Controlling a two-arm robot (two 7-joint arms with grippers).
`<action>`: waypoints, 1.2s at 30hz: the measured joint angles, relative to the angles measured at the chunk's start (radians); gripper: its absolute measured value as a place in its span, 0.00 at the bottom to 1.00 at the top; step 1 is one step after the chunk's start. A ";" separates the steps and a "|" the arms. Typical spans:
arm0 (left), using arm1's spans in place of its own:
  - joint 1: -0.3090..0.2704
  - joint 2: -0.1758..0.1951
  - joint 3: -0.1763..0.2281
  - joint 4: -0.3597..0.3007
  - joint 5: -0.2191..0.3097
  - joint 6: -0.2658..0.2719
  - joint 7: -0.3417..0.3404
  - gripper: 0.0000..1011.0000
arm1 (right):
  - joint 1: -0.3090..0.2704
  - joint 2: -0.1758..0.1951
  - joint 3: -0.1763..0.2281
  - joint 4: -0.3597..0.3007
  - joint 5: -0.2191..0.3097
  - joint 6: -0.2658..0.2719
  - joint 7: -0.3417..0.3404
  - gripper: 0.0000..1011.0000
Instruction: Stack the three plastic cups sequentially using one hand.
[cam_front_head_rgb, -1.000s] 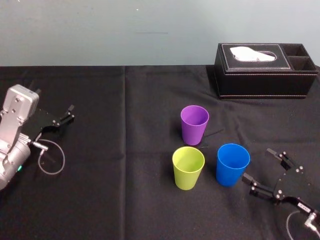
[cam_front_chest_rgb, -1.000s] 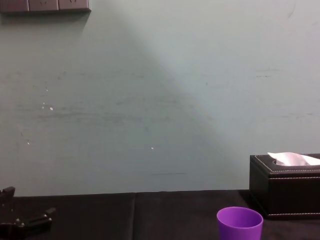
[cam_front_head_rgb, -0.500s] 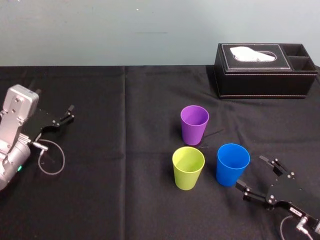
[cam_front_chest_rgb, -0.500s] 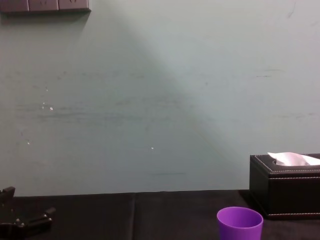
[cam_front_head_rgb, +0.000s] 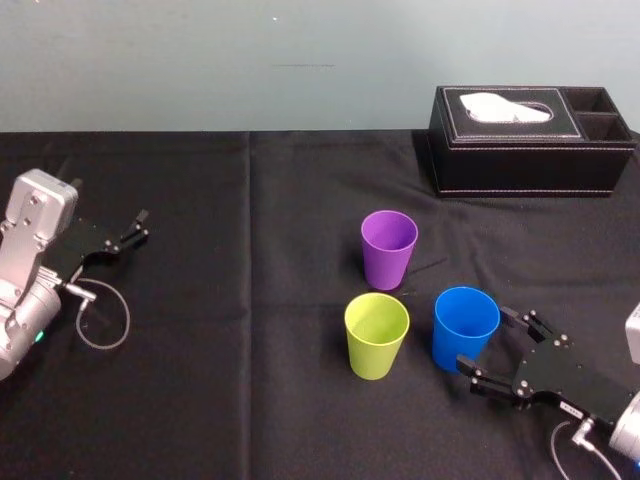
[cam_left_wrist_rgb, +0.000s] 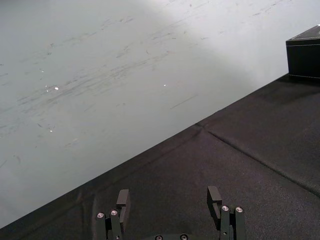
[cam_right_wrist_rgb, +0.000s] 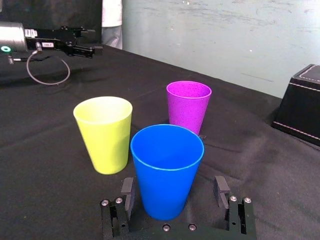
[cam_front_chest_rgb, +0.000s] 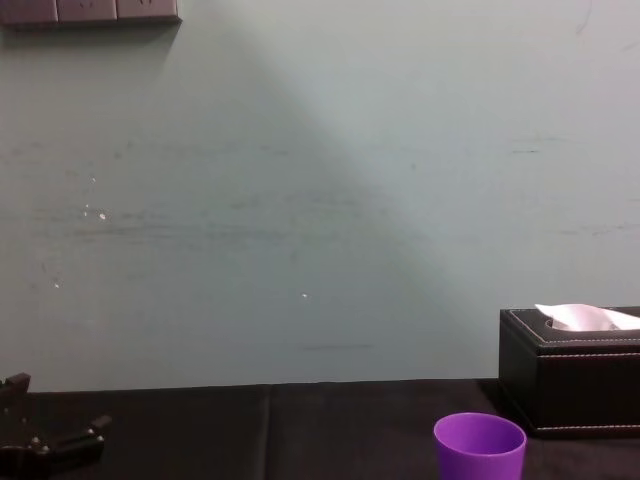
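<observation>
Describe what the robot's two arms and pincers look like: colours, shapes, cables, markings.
The left pincer and right pincer are flat black plates with slim fingers and silver screws. The left has a boxy silver-grey wrist with a green light and a looping grey cable; the right trails a thin cable.

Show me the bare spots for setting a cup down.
Free: the cloth between the parked left gripper and the purple cup. Crowded: around the yellow-green cup and blue cup, which the open right gripper straddles.
</observation>
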 joint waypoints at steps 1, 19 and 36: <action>0.000 0.000 0.000 0.000 0.000 0.000 0.000 1.00 | 0.006 -0.003 -0.001 0.004 -0.004 0.003 0.001 0.99; 0.000 0.000 0.000 0.000 0.000 0.000 0.000 1.00 | 0.124 -0.078 -0.035 0.065 -0.063 0.051 0.053 0.99; 0.000 0.000 0.000 0.000 0.000 0.000 0.000 1.00 | 0.122 -0.077 -0.034 0.064 -0.063 0.051 0.054 0.79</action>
